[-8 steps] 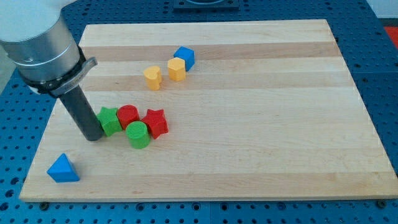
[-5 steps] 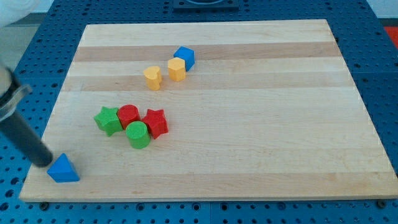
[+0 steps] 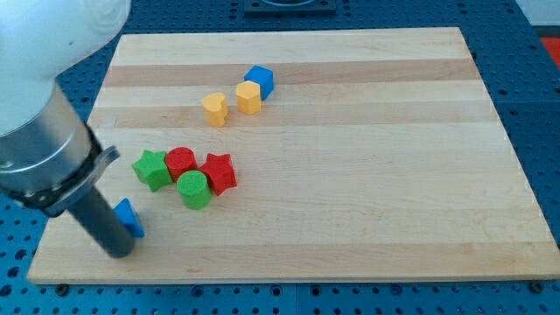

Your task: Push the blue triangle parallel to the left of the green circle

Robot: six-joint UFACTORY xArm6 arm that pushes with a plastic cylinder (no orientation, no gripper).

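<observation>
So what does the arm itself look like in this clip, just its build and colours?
A glossy white rounded housing fills the view's top-left corner, stepping down to a grey metallic cylinder with a small bracket tab at its lower edge. From it extends a straight, matte black rod ending in my tip. No cables, markings or jaws are visible.

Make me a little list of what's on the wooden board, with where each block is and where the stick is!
board: wooden board on a blue pegboard table
my tip: at the view's bottom left, touching the blue triangle's left side
blue triangle: partly hidden behind the rod, below and left of the green star
green star: left end of the cluster
red cylinder
green circle
red star
yellow heart
yellow hexagon
blue cube: touching the yellow hexagon
</observation>
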